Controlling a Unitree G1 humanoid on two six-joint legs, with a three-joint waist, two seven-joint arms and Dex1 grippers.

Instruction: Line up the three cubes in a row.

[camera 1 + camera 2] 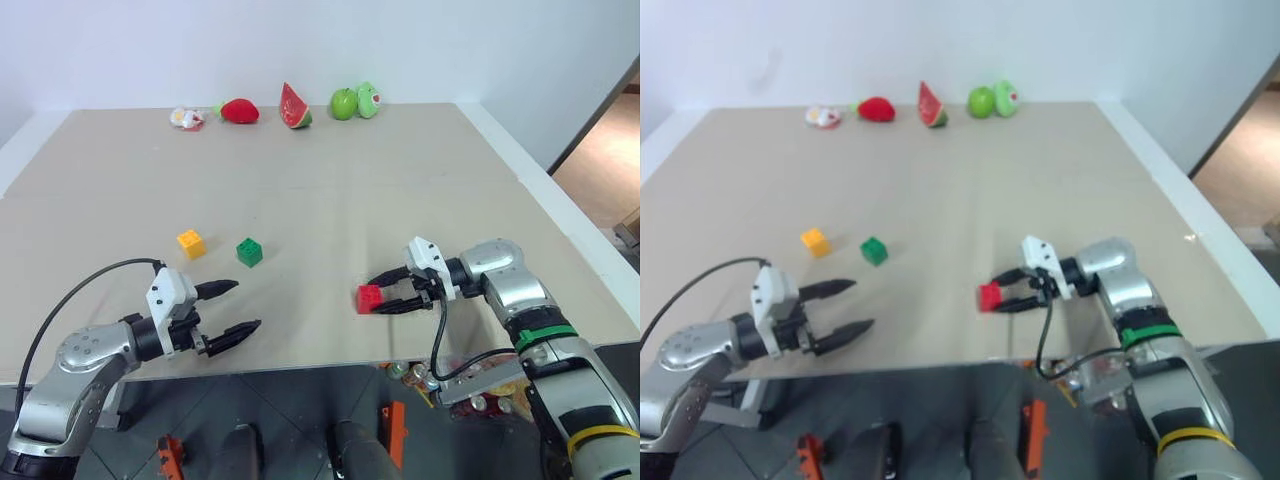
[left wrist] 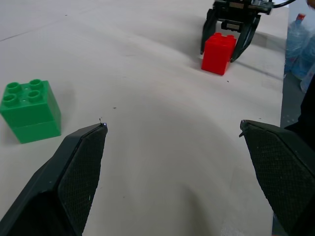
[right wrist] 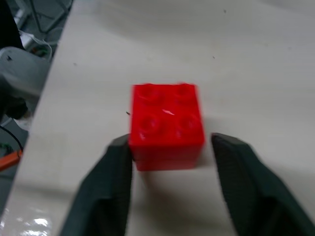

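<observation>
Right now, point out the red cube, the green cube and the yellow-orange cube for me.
red cube (image 3: 166,125), right wrist view, on its studded top face.
green cube (image 2: 29,110), left wrist view, on its front side face.
yellow-orange cube (image 1: 191,243), left eye view, on its top.

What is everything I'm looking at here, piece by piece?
Table: one, beige, under everything.
Yellow cube: one, near left of the table.
Green cube: one, just right of the yellow cube, apart from it.
Red cube: one, near the front edge, standing on the table between the right gripper's fingers.
Strawberry: one, red, far edge.
Watermelon slice: one, red and green, far edge.
Apple: one, green, far edge.
Small white toy: one, left of the strawberry; kind unclear.
Left gripper: black fingers, open, holding nothing.
Right gripper: black fingers, open around the red cube.
</observation>
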